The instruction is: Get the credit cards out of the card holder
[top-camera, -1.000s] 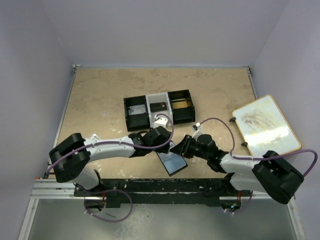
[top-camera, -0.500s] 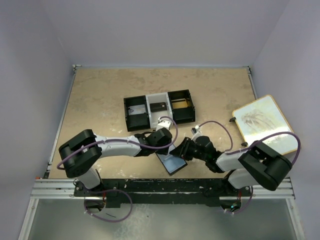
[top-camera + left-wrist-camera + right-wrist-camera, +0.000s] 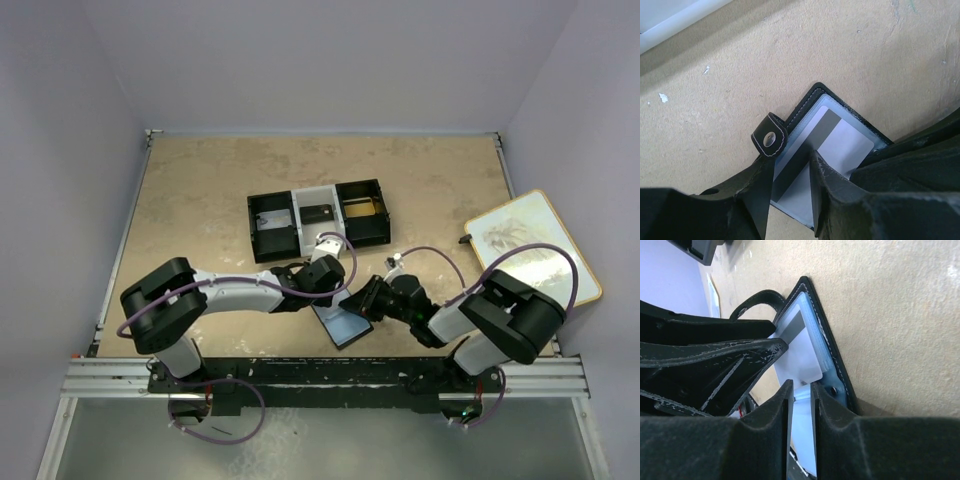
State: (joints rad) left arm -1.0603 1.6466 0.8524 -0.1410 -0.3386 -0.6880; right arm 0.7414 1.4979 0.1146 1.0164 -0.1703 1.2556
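The card holder (image 3: 343, 323) lies open on the table near the front edge, a black wallet (image 3: 807, 100) with clear pale-blue sleeves. In its sleeve sits a pale credit card (image 3: 847, 145) with a dark stripe. My left gripper (image 3: 337, 292) is open over its far half. Its tips (image 3: 790, 157) straddle the striped card beside the snap strap (image 3: 769, 139). My right gripper (image 3: 366, 300) comes in from the right. Its jaws (image 3: 801, 386) stand a narrow gap apart at the edge of a sleeve, next to the card (image 3: 800, 357). Whether either gripper pinches anything is hidden.
A black-and-white three-compartment tray (image 3: 318, 215) stands behind the arms, with a dark item in its middle bin and something gold in the right bin. A white board with a wooden rim (image 3: 531, 250) lies at the right. The arms' mounting rail (image 3: 320, 375) runs along the front.
Both grippers have narrowed their jaws. The right arm has folded in toward the card holder, and the left gripper has settled lower over it.
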